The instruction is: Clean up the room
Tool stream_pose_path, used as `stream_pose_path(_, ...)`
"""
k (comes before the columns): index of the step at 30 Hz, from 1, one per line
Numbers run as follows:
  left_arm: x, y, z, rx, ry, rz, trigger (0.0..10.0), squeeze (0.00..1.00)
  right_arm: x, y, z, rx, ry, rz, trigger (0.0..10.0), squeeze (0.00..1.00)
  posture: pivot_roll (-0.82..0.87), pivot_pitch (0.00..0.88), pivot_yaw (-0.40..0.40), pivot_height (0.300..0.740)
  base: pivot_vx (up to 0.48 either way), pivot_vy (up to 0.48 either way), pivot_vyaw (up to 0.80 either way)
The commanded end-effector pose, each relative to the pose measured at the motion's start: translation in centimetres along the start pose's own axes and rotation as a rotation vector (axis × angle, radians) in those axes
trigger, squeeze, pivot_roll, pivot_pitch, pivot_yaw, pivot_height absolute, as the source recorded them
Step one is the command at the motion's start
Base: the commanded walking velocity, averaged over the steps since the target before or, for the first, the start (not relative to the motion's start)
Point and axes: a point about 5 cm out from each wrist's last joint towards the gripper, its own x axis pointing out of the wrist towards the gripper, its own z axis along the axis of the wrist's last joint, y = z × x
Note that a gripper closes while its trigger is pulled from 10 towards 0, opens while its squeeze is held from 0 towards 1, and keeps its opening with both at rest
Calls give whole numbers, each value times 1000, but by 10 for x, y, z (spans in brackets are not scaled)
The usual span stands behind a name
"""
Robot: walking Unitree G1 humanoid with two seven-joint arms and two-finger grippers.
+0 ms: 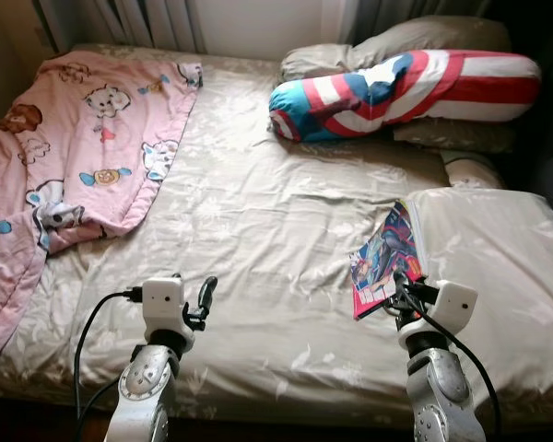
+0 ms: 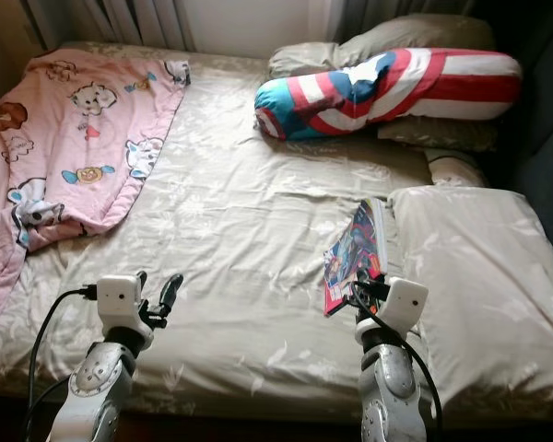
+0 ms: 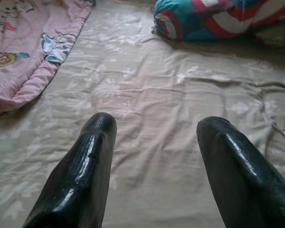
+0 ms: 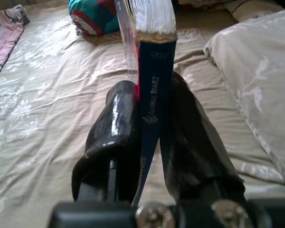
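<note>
Now you've got the right gripper [image 4: 149, 137] clamped on the colourful thin comic book [image 1: 387, 258] beside the beige pillow [image 1: 498, 249], left gripper [image 3: 156, 156] spread empty over the bed, with the rumpled pink cartoon blanket [image 1: 64, 147] untouched.

— How is the bed [image 1: 258, 212] seen from the head?
— It is looked down on from above its side by both eye views, facing the striped bolster [image 1: 405, 92] at the head end; nearly the same scene is shared.
— And from the wrists?
— The sheet is viewed low and close along each arm's black fingers [image 3: 80, 175], toward the same bolster [image 4: 92, 16].
</note>
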Motion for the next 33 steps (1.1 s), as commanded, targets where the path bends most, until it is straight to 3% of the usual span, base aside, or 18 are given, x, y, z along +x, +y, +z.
stream_pose_path(1, -4, 3, 0, 7, 6, 6, 10000, 0, 1, 2, 5, 3, -30, 5, 10000, 0, 67, 170, -82, 740, 0, 0, 0)
stream_pose_path(30, -7, 4, 1, 6, 1, 3, 10000, 0, 6, -1, 7, -17, -21, -10, 10000, 0, 71, 177, -78, 740, 0, 0, 0)
stream_pose_path(33, -7, 4, 1, 8, 4, 0, 10000, 0, 7, -2, 6, -19, -17, -12, 10000, 0, 69, 178, -76, 720, 0, 0, 0)
